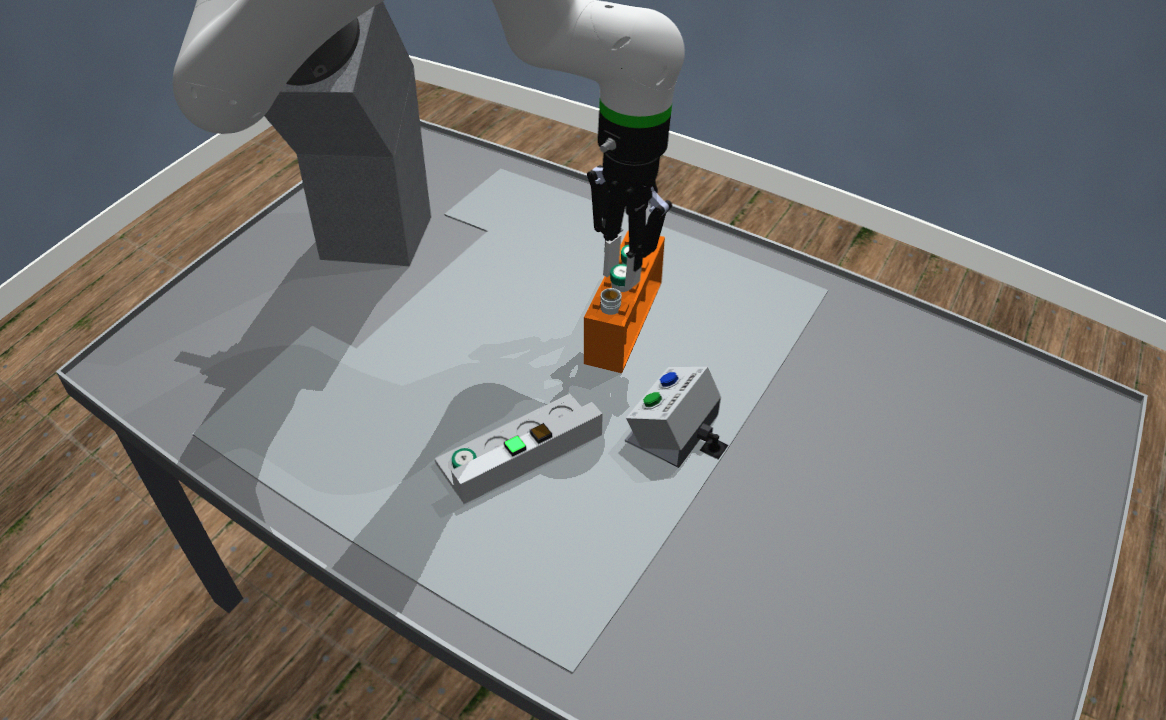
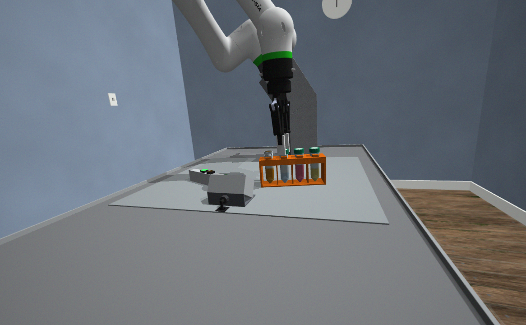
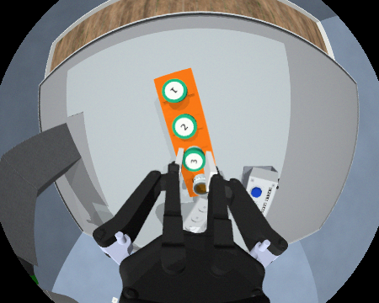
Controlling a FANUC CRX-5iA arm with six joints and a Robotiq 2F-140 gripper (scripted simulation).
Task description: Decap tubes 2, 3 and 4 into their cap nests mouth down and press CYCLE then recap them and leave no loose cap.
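Matt grey table (image 1: 927,501), wood-grain floor (image 1: 50,626)

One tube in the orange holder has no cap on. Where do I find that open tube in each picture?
Top: open tube at the lower end of the orange holder, near the picture's centre.
Exterior: leftmost in the holder, open tube with amber liquid.
Wrist: open tube low centre, just below cap 3, which the gripper clamps.
Shared landmark: the orange holder.
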